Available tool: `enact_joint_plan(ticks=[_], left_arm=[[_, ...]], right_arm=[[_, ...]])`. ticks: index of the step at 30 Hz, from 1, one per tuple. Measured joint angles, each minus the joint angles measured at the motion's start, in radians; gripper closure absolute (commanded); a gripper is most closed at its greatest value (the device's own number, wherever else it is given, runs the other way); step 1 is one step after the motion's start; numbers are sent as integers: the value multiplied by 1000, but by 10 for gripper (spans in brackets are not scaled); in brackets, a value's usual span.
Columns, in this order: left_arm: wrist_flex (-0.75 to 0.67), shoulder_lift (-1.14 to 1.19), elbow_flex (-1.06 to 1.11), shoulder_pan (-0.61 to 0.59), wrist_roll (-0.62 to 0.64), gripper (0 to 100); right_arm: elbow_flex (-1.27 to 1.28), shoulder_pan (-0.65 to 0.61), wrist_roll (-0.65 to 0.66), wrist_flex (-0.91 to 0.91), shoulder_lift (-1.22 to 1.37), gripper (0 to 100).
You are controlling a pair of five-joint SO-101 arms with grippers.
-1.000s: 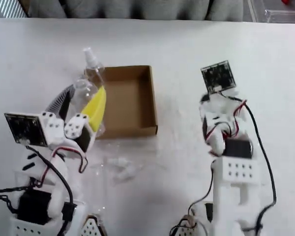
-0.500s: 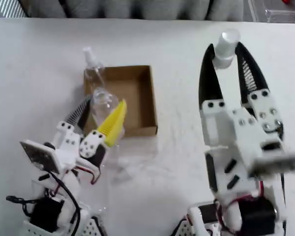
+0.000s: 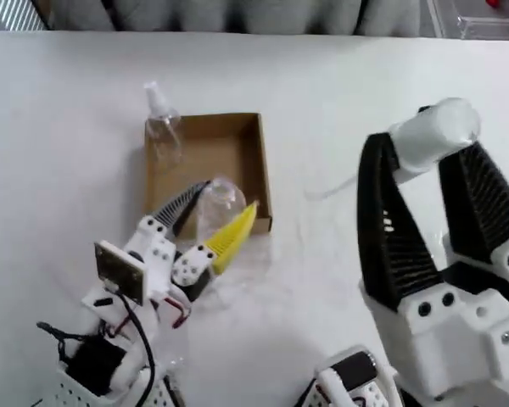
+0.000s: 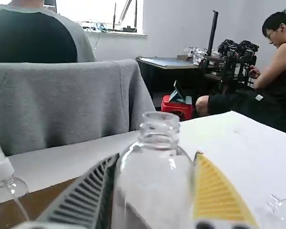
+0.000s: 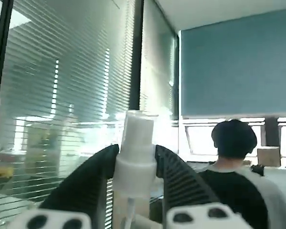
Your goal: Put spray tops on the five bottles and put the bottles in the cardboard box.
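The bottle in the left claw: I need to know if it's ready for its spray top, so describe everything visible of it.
The bottle is clear plastic, with round shoulders and an open ringed neck, no top on. The left claw is shut on its body, black ribbed finger on one side, yellow finger on the other. In the high view it is over the cardboard box at its near right corner.

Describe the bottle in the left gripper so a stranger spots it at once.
Start at the cardboard box. At its near edge the left gripper, one finger yellow, holds a clear bottle. Unlike the capped bottle at the box's far corner, its neck is open, no spray top.
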Motion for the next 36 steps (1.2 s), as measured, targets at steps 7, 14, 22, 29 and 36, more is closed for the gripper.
enact_joint_plan(ticks=[7,14,22,29,36], left_arm=[[0,-2,38,6,0,937],[0,-2,104,57,-9,937],[0,-2,112,69,-9,937],[0,-2,160,69,-9,937],[0,-2,160,91,-9,937]], right_arm=[[9,-48,-17,55,3,984],[173,-46,-17,57,-52,984],[479,-38,-17,-12,-281,984],[583,-18,-17,-64,-287,984],[606,-17,-17,-147,-226,984]])
